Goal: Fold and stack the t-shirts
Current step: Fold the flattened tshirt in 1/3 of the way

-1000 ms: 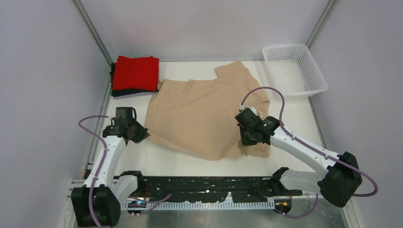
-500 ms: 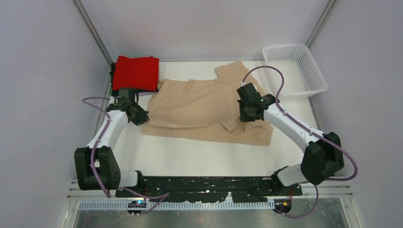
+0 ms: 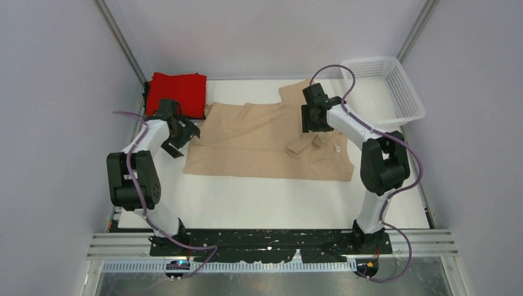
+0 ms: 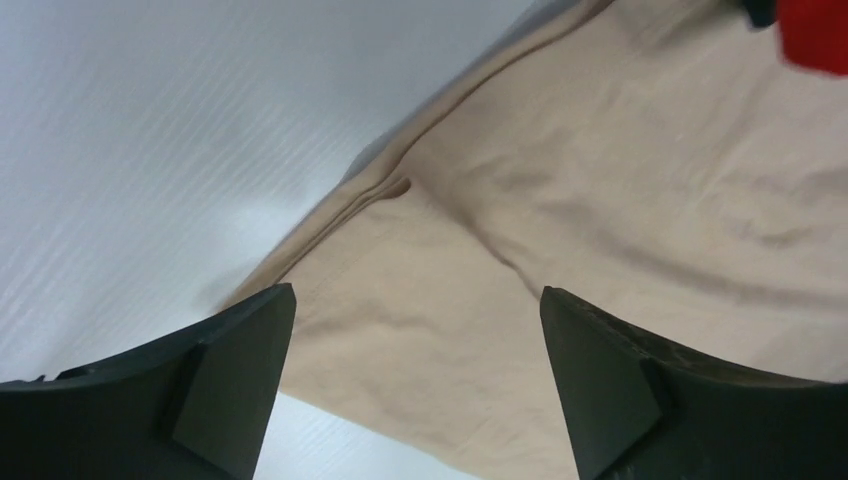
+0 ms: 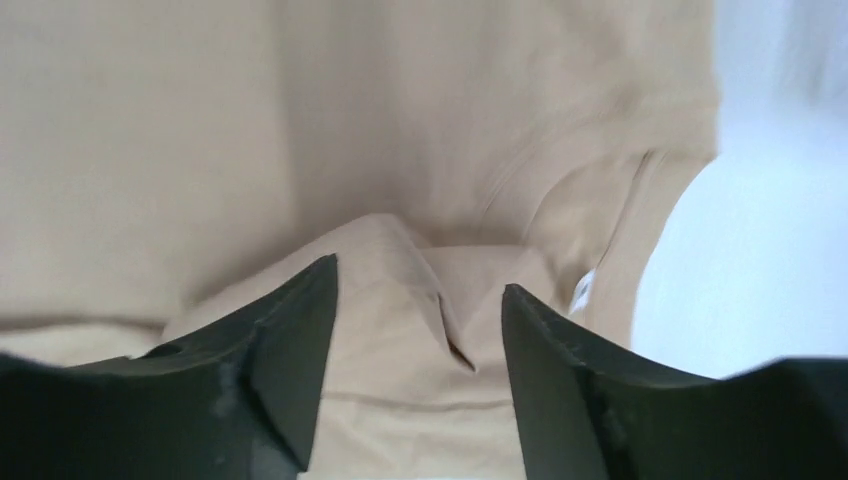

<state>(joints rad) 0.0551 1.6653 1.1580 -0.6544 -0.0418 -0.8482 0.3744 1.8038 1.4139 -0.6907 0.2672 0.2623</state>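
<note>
1 whole beige tee [image 3: 259,148] — top cam.

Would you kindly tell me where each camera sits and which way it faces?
Top external: above and behind the robot, looking down at the table, left arm, right arm, beige t-shirt, red t-shirt, basket.
Left wrist: on the left arm, facing down past the open left pincer at the shirt's edge.
Right wrist: on the right arm, facing down past the open right pincer at folded beige cloth.
Shared: all three show the beige t-shirt.
</note>
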